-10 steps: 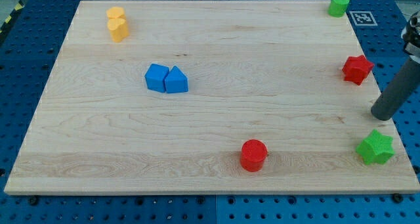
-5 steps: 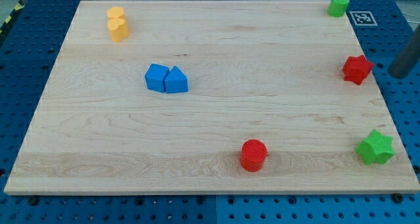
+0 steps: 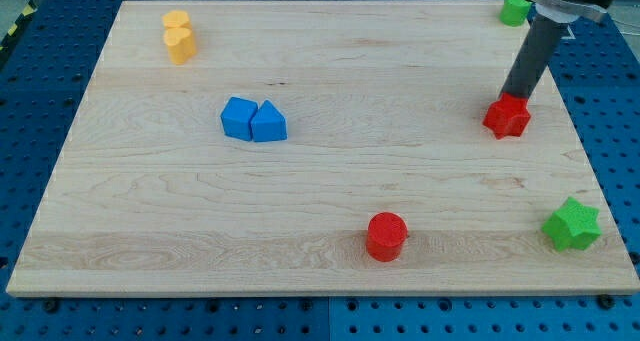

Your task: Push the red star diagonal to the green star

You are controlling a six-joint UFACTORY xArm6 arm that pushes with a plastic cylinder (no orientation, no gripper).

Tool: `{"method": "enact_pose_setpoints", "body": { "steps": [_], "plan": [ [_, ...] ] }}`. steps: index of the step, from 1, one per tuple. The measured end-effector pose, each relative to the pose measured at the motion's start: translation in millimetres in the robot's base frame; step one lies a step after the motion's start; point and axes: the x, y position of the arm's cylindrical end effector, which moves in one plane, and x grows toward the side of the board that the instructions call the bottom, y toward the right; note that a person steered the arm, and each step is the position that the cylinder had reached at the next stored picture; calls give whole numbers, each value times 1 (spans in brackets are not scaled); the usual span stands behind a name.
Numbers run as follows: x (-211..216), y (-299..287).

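a pale wooden surface lies on a blue pegboard bench dotted with holes. the red star sits in the view's right part of the surface, a little above mid height and inside the right edge. it is squat and about as wide as it is tall, so it has no clear long axis; one of its points faces the view's top, toward the rod. my tip is at the star's upper edge, touching it or very nearly so, and the dark rod leans up and toward the view's right from there. the arm ends in this bare rod, so there is no gripper to be spread or pressed together.

the green star lies near the lower right corner, well apart from the red star, below it and further right. a small green block stands at the upper right corner, partly hidden by the arm. a red cylinder sits near the bottom edge, left of the green star. two blue blocks touch side by side left of centre. two yellow blocks, pressed together, are near the upper left corner.
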Motion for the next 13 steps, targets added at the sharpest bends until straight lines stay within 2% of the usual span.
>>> {"method": "enact_pose_setpoints", "body": {
  "steps": [2, 5, 8, 10, 13],
  "plan": [
    [2, 25],
    [19, -28],
    [27, 30],
    [44, 18],
    [44, -1]
  ]
}}
